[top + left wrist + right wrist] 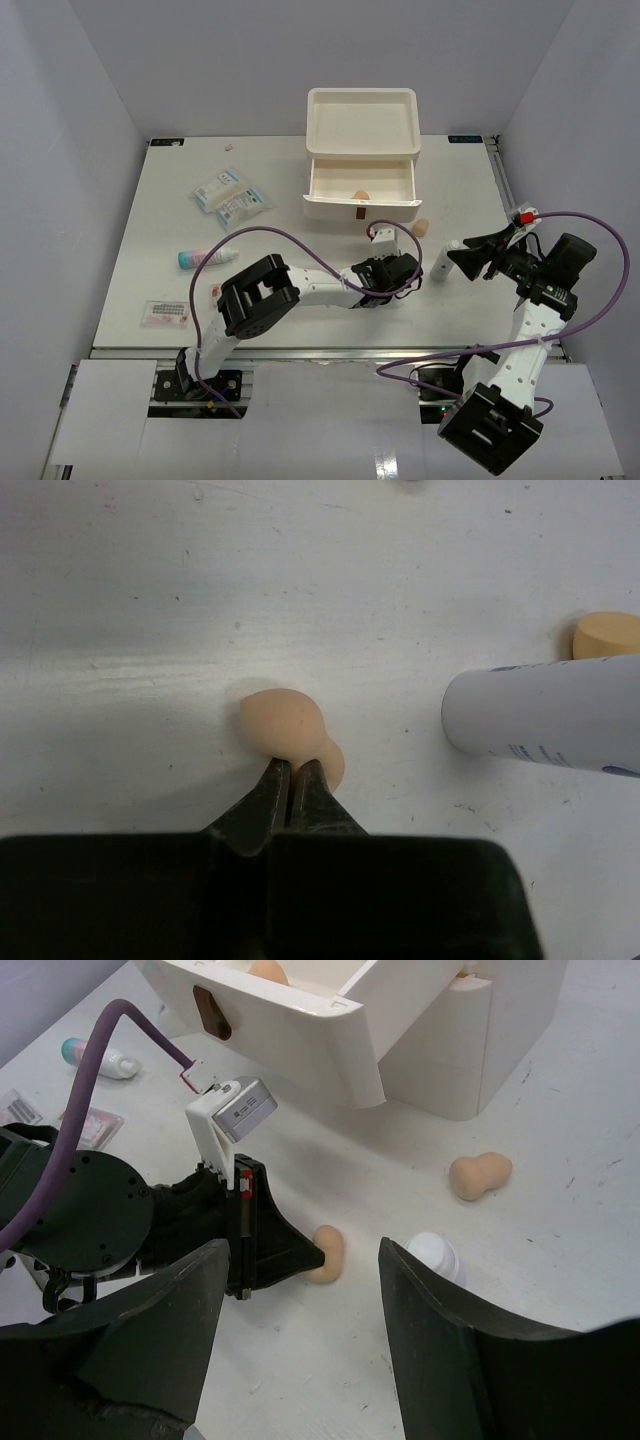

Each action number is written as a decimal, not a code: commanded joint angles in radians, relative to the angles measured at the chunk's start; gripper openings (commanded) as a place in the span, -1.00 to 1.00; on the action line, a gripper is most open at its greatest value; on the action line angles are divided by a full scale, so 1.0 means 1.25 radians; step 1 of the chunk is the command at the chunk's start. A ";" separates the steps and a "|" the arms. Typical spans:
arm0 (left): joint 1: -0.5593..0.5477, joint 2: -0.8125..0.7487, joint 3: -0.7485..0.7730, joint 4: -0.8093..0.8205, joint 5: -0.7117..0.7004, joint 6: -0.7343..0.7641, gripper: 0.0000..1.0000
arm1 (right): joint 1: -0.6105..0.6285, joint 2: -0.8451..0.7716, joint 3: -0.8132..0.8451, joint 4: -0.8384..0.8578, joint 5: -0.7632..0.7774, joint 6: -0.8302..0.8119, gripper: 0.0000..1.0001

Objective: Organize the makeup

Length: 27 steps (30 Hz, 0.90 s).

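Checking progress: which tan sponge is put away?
The sponge inside the open drawer; a second sponge lies on the table, a third sponge is pinched by the left gripper.

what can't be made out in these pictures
- left wrist view: the white tube runs off the right edge.
- left wrist view: a loose sponge is partly behind that tube and cut by the edge.
- right wrist view: the sponge in the drawer is cut by the top edge.
- top view: the print on the flat packet is too small to read.
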 commanded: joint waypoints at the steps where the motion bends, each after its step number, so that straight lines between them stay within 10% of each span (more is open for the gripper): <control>1: 0.003 -0.085 -0.055 -0.020 0.006 0.021 -1.00 | -0.005 -0.003 -0.006 0.009 -0.029 -0.012 0.36; 19: -0.034 -0.636 -0.318 -0.010 0.143 0.337 -1.00 | -0.006 -0.002 -0.006 -0.018 -0.057 -0.048 0.38; 27: 0.217 -0.643 -0.156 -0.103 0.305 0.364 -1.00 | -0.006 -0.006 -0.010 -0.062 -0.081 -0.121 0.39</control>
